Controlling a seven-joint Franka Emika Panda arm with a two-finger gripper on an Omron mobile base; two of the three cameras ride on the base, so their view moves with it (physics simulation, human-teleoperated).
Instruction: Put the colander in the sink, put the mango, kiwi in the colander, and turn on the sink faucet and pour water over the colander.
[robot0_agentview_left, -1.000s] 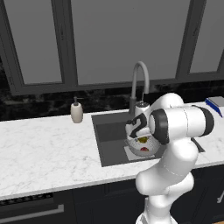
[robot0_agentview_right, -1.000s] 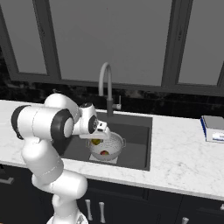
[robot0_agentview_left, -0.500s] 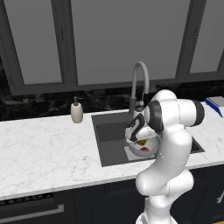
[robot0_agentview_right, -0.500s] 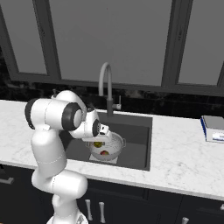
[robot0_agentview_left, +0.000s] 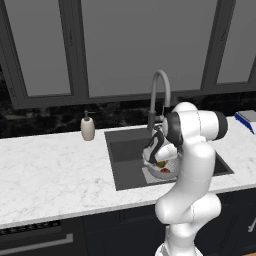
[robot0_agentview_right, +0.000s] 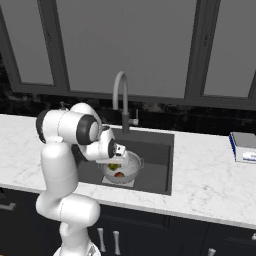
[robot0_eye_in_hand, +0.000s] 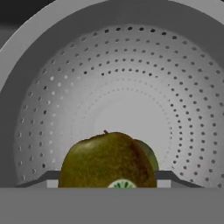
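The silver perforated colander (robot0_agentview_left: 169, 170) (robot0_agentview_right: 131, 169) (robot0_eye_in_hand: 131, 78) stands in the dark sink (robot0_agentview_left: 127, 155) (robot0_agentview_right: 157, 157). The red mango (robot0_agentview_left: 164, 171) (robot0_agentview_right: 119, 174) lies on its floor. My gripper (robot0_agentview_left: 159, 159) (robot0_agentview_right: 113, 163) (robot0_eye_in_hand: 108, 179) hangs inside the colander's mouth, shut on the olive-brown kiwi (robot0_eye_in_hand: 107, 159) (robot0_agentview_left: 161, 163) (robot0_agentview_right: 114, 167), which sits between the fingertips (robot0_eye_in_hand: 49, 177) just above the bowl's floor. The grey gooseneck faucet (robot0_agentview_left: 159, 92) (robot0_agentview_right: 120, 95) arches over the basin behind the colander; no stream falls from it.
A white soap dispenser (robot0_agentview_left: 88, 129) stands on the marble counter left of the sink. A blue and white flat thing (robot0_agentview_left: 247, 119) (robot0_agentview_right: 244, 146) lies on the counter at the right. Dark windows and a black backsplash run behind.
The arm's upper links have swung round and risen more upright, while the hand has stayed low over the colander with the kiwi still in its grip.
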